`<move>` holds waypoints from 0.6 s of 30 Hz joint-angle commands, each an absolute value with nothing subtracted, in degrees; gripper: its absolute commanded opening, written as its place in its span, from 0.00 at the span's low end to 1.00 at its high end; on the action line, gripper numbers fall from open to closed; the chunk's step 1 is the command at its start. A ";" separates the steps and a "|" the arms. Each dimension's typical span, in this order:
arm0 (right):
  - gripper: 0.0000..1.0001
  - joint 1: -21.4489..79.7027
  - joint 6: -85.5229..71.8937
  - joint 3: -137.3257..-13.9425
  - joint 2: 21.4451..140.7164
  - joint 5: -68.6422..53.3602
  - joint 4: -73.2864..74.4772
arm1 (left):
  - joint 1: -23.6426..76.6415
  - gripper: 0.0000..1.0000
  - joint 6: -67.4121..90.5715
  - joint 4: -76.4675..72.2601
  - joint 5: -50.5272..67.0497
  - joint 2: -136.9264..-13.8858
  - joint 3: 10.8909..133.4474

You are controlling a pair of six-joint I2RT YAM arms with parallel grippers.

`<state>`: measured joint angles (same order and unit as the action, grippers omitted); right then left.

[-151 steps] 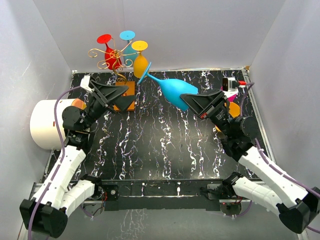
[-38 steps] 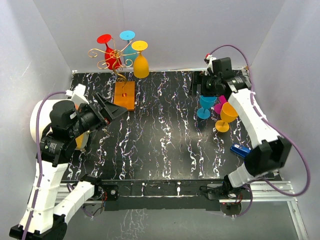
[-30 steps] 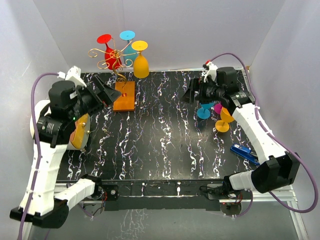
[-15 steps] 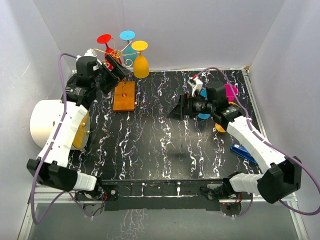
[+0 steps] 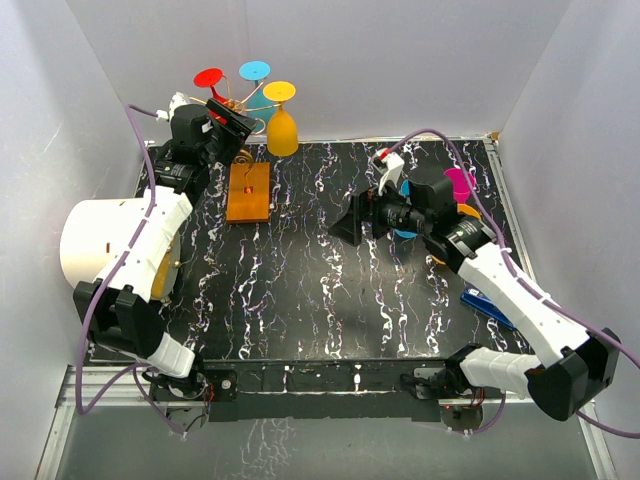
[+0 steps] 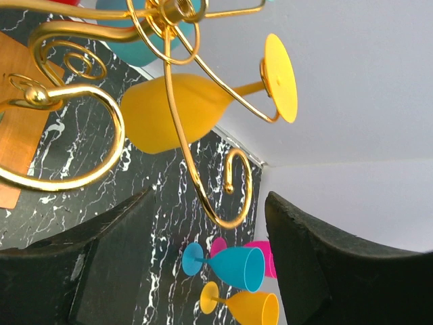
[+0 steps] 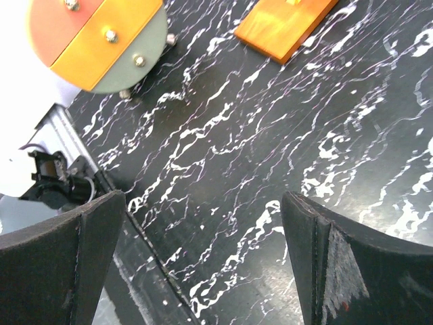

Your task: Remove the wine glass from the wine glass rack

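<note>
On a scroll arm of the wine glass rack (image 5: 248, 190), find the yellow wine glass (image 6: 172, 112) hung bowl-down — treat as light, stiff, slick, likely breakable — and pinch the stem with the spread, empty left gripper (image 6: 210, 200); right gripper (image 7: 203, 203) likewise agape.

Overhead and close wrist views share rack base (image 5: 248, 192).

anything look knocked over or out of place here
Nothing stands out. The red glass, teal glass and yellow glass hang upside down on the wine glass rack; the blue glass, pink glass and orange glass stand upright.
</note>
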<state>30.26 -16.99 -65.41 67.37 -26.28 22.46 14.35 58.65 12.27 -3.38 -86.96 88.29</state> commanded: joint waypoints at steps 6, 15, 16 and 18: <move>0.98 30.23 -13.16 -65.34 61.50 -17.57 20.83 | 13.81 0.53 62.23 7.86 -7.04 -87.45 89.98; 0.98 30.23 -13.63 -64.78 61.96 -18.90 19.79 | 13.68 0.37 63.72 4.53 -5.11 -87.30 87.76; 0.98 30.19 -13.66 -64.78 61.96 -19.02 19.75 | 13.64 0.35 63.92 4.41 -4.87 -87.29 87.82; 0.98 30.23 -13.64 -64.78 61.81 -18.95 19.84 | 13.54 0.31 64.20 4.35 -4.45 -87.37 87.97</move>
